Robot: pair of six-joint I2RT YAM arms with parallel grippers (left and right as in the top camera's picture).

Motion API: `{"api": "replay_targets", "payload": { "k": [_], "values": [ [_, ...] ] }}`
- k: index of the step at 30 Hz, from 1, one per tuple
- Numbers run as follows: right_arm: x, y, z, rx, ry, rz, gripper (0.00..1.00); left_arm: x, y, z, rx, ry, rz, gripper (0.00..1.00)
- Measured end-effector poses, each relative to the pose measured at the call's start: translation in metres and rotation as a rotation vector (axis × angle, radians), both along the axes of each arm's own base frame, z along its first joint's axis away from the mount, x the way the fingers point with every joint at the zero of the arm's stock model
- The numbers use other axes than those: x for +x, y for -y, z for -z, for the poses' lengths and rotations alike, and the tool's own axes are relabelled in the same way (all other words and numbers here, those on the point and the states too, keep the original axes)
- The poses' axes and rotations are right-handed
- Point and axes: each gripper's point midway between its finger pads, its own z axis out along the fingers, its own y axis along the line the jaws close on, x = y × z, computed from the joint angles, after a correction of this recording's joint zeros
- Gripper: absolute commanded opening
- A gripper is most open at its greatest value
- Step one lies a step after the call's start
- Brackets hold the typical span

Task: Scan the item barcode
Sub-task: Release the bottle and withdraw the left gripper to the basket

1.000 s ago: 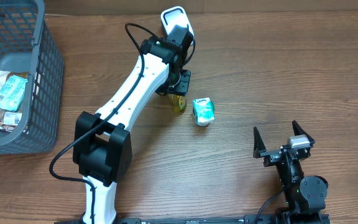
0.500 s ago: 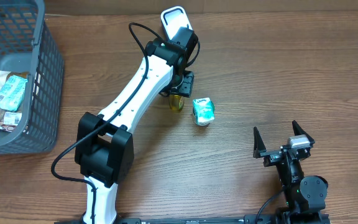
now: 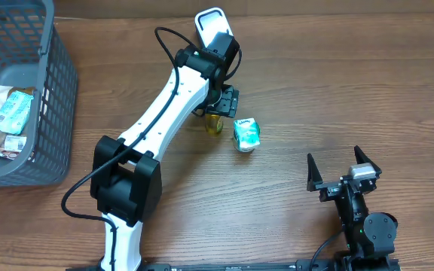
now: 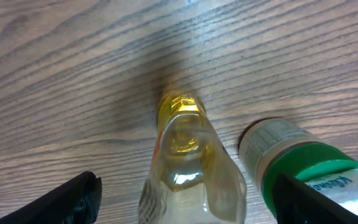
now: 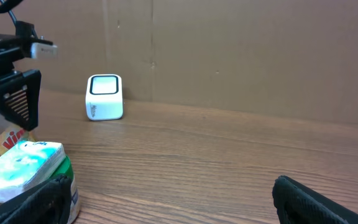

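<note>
overhead: left gripper point(image 3: 218, 108) released, jaws wide over yellow bottle point(image 3: 215, 126); scanner point(image 3: 214, 28) behind it; right gripper point(image 3: 343, 167) splayed wide | left wrist: bottle between fingers point(image 4: 73, 198), untouched; green-rimmed canister point(image 4: 303, 168) beside right finger | right wrist: canister ahead-left, scanner beyond

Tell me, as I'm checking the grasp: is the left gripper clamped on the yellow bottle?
No: the left wrist view shows the left gripper open, its fingers clear of the yellow bottle on both sides.
</note>
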Motion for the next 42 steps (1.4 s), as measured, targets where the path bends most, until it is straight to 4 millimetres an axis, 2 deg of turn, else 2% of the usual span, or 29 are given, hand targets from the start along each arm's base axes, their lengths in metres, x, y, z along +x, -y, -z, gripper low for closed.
{"api": "replay_targets", "payload": {
  "k": [5,8,12,16,20,22,27,30,32,37,42],
  "values": [
    [0.000,0.000,0.000,0.000,0.000,0.000,1.00,0.009,-0.002,-0.027,-0.034,0.064,-0.013,0.86],
    [0.000,0.000,0.000,0.000,0.000,0.000,1.00,0.014,-0.006,-0.060,-0.070,0.134,-0.026,0.86],
    [0.000,0.000,0.000,0.000,0.000,0.000,1.00,0.014,-0.023,-0.111,-0.113,0.244,-0.050,0.87],
    [0.000,0.000,0.000,0.000,0.000,0.000,1.00,0.009,-0.053,-0.156,-0.100,0.353,-0.096,0.87],
    [0.000,0.000,0.000,0.000,0.000,0.000,1.00,0.003,-0.089,-0.183,-0.030,0.430,-0.151,0.88],
    [0.000,0.000,0.000,0.000,0.000,0.000,1.00,0.000,-0.109,-0.195,0.026,0.469,-0.186,1.00],
    [0.000,0.000,0.000,0.000,0.000,0.000,1.00,-0.008,-0.164,-0.228,0.218,0.588,-0.308,1.00],
    [0.000,0.000,0.000,0.000,0.000,0.000,1.00,-0.013,-0.196,-0.243,0.337,0.637,-0.388,1.00],
    [0.000,0.000,0.000,0.000,0.000,0.000,1.00,-0.014,-0.210,-0.248,0.386,0.648,-0.424,1.00],
    [0.000,0.000,0.000,0.000,0.000,0.000,1.00,-0.017,-0.249,-0.253,0.465,0.651,-0.522,1.00],
    [0.000,0.000,0.000,0.000,0.000,0.000,1.00,-0.024,-0.297,-0.255,0.518,0.633,-0.644,1.00]
  ]
}}
